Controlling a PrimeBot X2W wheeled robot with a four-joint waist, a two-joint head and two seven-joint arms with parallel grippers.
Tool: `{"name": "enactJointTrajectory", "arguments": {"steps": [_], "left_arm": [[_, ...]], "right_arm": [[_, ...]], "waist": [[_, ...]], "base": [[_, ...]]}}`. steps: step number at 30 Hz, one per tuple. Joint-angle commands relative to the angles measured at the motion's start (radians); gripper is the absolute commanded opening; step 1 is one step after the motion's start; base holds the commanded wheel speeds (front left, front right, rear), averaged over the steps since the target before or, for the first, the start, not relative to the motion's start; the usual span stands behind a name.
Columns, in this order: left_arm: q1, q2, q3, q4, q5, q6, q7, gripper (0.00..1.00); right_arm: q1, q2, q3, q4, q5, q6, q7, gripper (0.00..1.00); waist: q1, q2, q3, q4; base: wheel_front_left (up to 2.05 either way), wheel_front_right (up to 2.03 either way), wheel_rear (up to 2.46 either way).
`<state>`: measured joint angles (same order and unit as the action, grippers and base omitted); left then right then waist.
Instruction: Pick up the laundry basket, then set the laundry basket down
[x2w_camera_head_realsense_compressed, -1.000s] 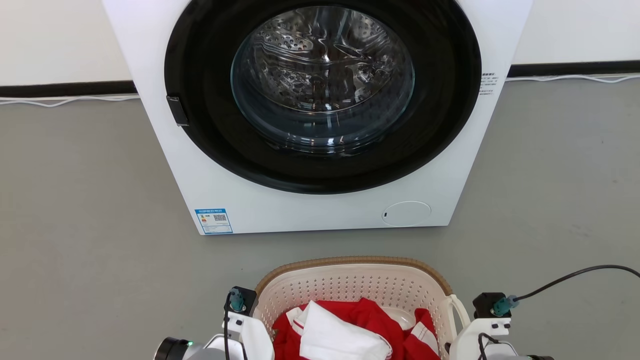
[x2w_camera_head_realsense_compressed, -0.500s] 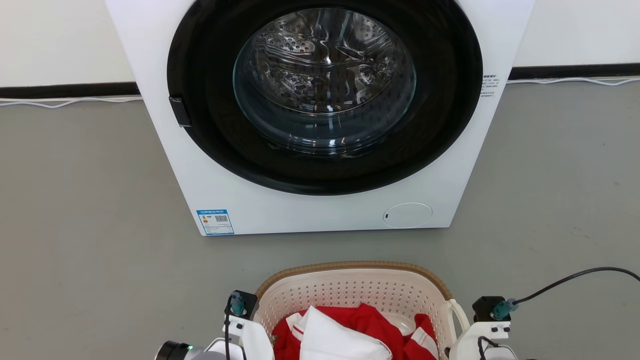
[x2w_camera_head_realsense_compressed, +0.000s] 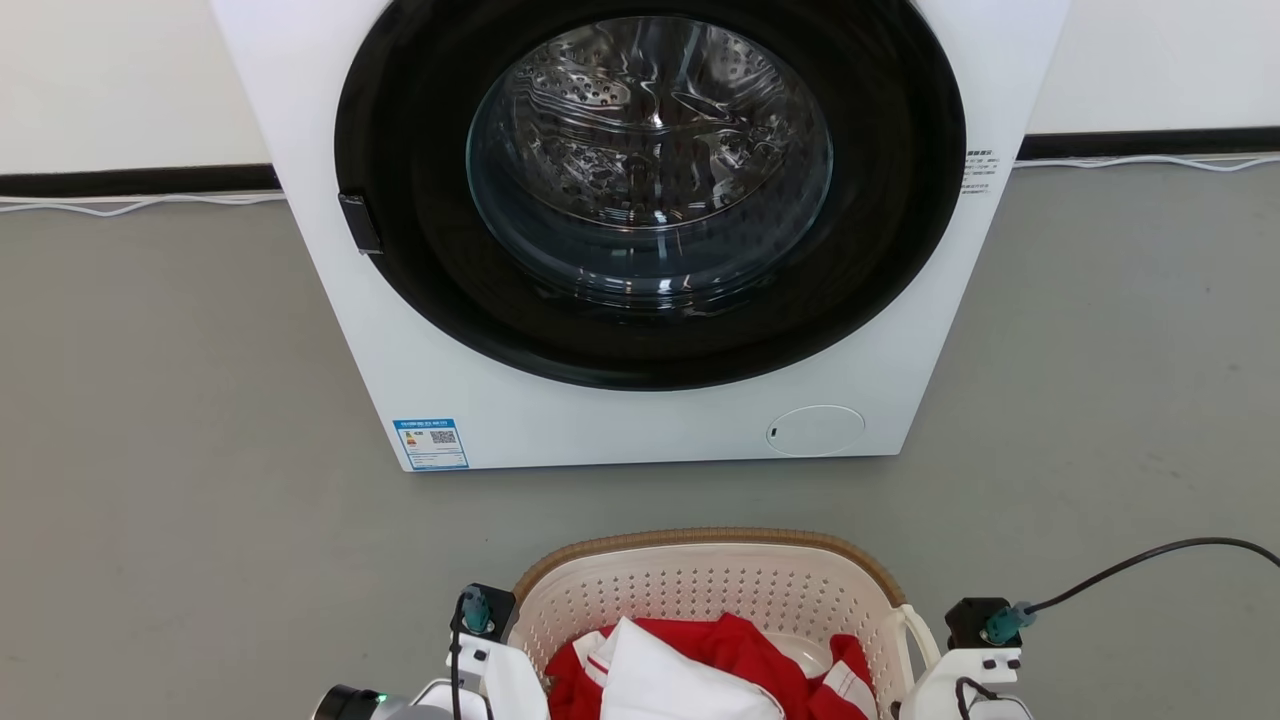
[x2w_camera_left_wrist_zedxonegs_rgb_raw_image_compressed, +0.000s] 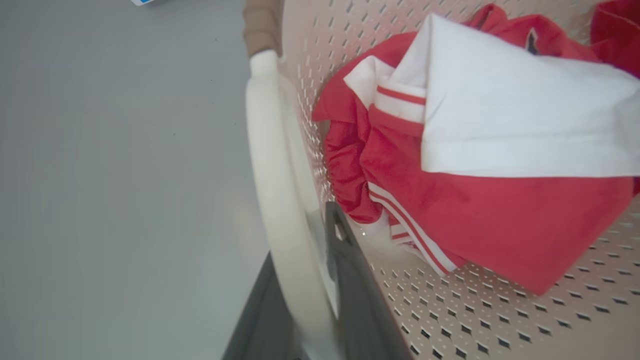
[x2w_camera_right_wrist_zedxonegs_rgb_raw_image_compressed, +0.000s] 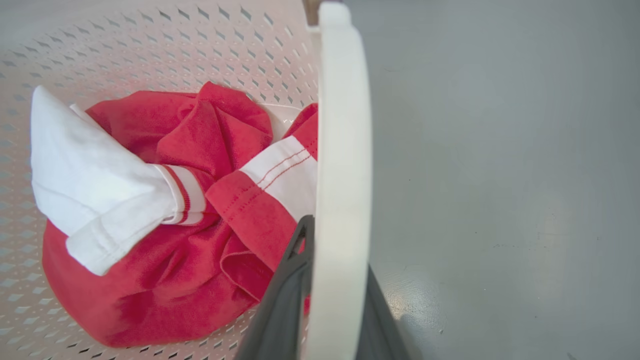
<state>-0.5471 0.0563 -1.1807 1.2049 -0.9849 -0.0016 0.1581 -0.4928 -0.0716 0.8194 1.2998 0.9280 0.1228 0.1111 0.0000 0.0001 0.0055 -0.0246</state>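
Observation:
The laundry basket (x2w_camera_head_realsense_compressed: 700, 541), cream and perforated with a brown woven rim, sits at the bottom middle of the head view, holding red and white clothes (x2w_camera_head_realsense_compressed: 690, 665). My left gripper (x2w_camera_left_wrist_zedxonegs_rgb_raw_image_compressed: 305, 300) is shut on the basket's white loop handle (x2w_camera_left_wrist_zedxonegs_rgb_raw_image_compressed: 272, 190), one dark finger (x2w_camera_left_wrist_zedxonegs_rgb_raw_image_compressed: 350, 290) inside the loop and one outside. On the other side, my right gripper (x2w_camera_right_wrist_zedxonegs_rgb_raw_image_compressed: 335, 285) is shut on the opposite handle (x2w_camera_right_wrist_zedxonegs_rgb_raw_image_compressed: 342, 150), with a finger (x2w_camera_right_wrist_zedxonegs_rgb_raw_image_compressed: 282, 300) next to the red cloth (x2w_camera_right_wrist_zedxonegs_rgb_raw_image_compressed: 165, 270). Whether the basket touches the floor I cannot tell.
A white front-loading washer (x2w_camera_head_realsense_compressed: 640, 420) with its round black door shut stands close ahead of the basket. Grey floor (x2w_camera_head_realsense_compressed: 170, 400) spreads to both sides. A black cable (x2w_camera_head_realsense_compressed: 1150, 553) runs from my right wrist, and a white cable (x2w_camera_head_realsense_compressed: 130, 203) lies along the wall.
The basket and both wrists have sunk a little lower in the head view. The view itself shifted slightly at first. Both grips stay the same.

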Motion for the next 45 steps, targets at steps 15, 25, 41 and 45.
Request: {"name": "enactJointTrajectory", "arguments": {"steps": [15,25,41,45], "left_arm": [[-0.047,-0.006,-0.003,-0.009,-0.022,-0.001,-0.023,0.0],[-0.149,-0.005,0.018,0.034,-0.028,0.02,-0.08,0.0],[-0.364,-0.005,0.069,0.061,-0.036,0.07,-0.227,0.0],[-0.418,-0.005,0.078,0.064,-0.035,0.083,-0.265,0.0]], "right_arm": [[-0.06,0.021,0.051,-0.012,0.046,0.008,-0.052,0.0],[-0.144,0.021,0.056,-0.01,0.054,0.008,-0.147,0.0],[-0.302,0.005,-0.062,-0.009,-0.051,0.008,-0.296,0.0],[-0.342,-0.007,-0.119,-0.009,-0.102,0.008,-0.319,0.0]], "waist": [[0.0,-0.0001,0.041,0.003],[0.0,-0.0001,0.193,0.004],[0.0,-0.0001,0.519,0.032],[0.0,-0.0001,0.599,0.04]], "base": [[0.0,0.0,0.0],[0.0,0.0,0.0],[0.0,0.0,0.0],[0.0,0.0,0.0]]}}
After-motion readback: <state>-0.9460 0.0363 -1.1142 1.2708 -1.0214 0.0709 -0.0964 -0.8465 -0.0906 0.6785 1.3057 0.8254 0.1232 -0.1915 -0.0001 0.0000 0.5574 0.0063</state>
